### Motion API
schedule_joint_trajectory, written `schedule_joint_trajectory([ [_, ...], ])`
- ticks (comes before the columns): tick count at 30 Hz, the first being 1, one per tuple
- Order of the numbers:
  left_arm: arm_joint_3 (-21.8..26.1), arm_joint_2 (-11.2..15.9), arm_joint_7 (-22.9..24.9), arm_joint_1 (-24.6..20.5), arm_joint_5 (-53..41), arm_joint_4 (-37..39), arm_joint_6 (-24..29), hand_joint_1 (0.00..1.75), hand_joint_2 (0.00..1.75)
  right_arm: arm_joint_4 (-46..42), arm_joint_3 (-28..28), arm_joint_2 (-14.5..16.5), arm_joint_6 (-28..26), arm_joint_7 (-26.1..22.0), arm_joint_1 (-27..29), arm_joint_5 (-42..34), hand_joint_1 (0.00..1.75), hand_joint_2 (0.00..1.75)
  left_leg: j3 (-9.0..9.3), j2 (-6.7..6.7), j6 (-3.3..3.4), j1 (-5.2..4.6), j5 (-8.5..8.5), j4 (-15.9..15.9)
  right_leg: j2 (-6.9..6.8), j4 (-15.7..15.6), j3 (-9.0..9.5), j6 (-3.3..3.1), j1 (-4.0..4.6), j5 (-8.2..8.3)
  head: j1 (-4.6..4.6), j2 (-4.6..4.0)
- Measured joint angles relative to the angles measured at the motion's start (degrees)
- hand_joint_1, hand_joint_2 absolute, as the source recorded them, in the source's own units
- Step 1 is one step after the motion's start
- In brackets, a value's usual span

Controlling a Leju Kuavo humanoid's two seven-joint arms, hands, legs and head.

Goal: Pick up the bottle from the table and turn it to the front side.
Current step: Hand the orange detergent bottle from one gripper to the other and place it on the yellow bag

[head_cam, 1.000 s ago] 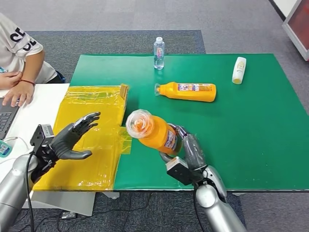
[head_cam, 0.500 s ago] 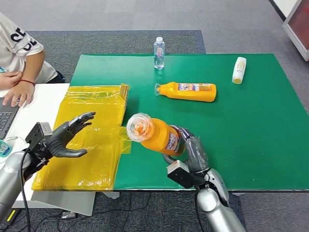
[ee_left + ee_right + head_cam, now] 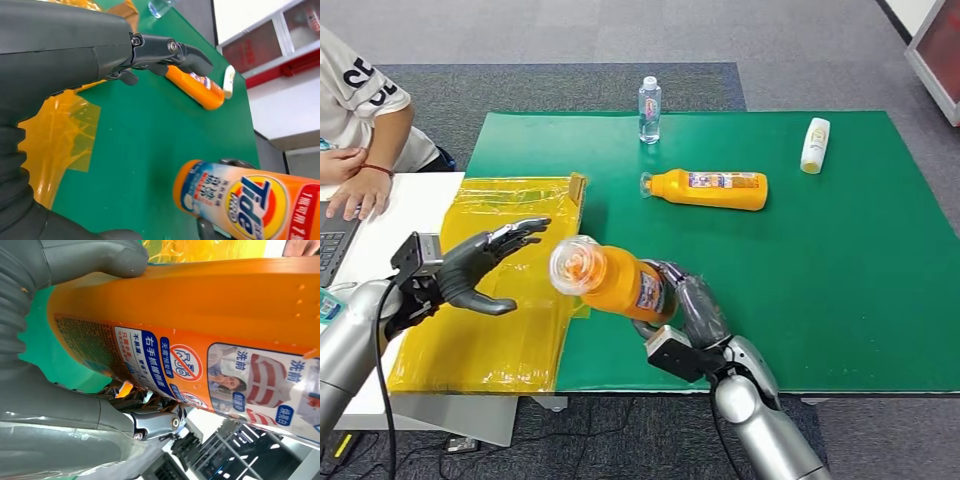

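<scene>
My right hand (image 3: 693, 312) grips an orange detergent bottle (image 3: 610, 280) by its lower body and holds it above the green mat (image 3: 848, 280), its clear cap toward me and to the left. The right wrist view shows the bottle's printed label (image 3: 211, 365) against that hand's fingers (image 3: 94, 257). My left hand (image 3: 482, 268) hovers open over the yellow plastic sheet (image 3: 509, 330), fingers spread and stretched toward the bottle's cap, a short gap away. In the left wrist view the fingers (image 3: 166, 52) reach out over the mat and the held bottle (image 3: 249, 200) shows its Tide logo.
A second orange bottle (image 3: 709, 189) lies on its side mid-mat. A small clear water bottle (image 3: 648, 109) stands at the far edge and a white bottle (image 3: 815, 145) lies far right. A person (image 3: 358, 110) sits at the white table (image 3: 395, 215) at left, hands by a laptop.
My right hand has carried the bottle leftward toward the yellow sheet. My left hand has risen and moved right toward the bottle's cap, narrowing the gap.
</scene>
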Motion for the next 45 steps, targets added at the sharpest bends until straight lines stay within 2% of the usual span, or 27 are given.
schedule_joint_trajectory([
  [22, -7.2, -0.3, -0.1, -4.3, 2.2, 3.2, -0.6, 0.0, 1.75, 3.1, 6.2, 0.1, -2.2, 1.5, -1.7, 3.5, 1.75, 1.75, -0.08, 0.0, -0.01, 0.0, 0.02, 0.0, 0.0, 0.0, -0.1, 0.0, 0.0, 0.01, 0.01, 0.0],
  [28, -9.2, -2.0, -1.7, -5.4, 5.0, 4.1, -5.4, 0.0, 1.75, 3.3, 8.1, 0.5, -1.9, 2.0, -3.2, 2.9, 1.75, 1.75, -0.08, 0.0, -0.01, 0.0, 0.03, 0.0, 0.0, 0.0, -0.09, 0.0, -0.01, 0.03, 0.0, 0.0],
  [37, -12.3, -4.9, -1.7, -7.5, 6.1, 6.1, -6.1, 0.0, 1.75, 4.0, 9.5, 1.1, -1.8, 2.5, -4.7, 2.0, 1.75, 1.75, -0.09, -0.01, 0.01, 0.0, 0.07, 0.0, 0.0, 0.0, -0.1, -0.02, 0.0, 0.07, 0.0, 0.0],
  [45, -14.7, -6.4, -1.8, -8.8, 6.2, 7.9, -6.2, 0.0, 1.75, 5.1, 9.6, 1.2, -2.0, 3.7, -5.7, 2.2, 1.75, 1.75, -0.1, 0.0, 0.02, 0.0, 0.08, 0.0, -0.01, 0.0, -0.1, -0.03, 0.0, 0.08, -0.01, 0.0],
])
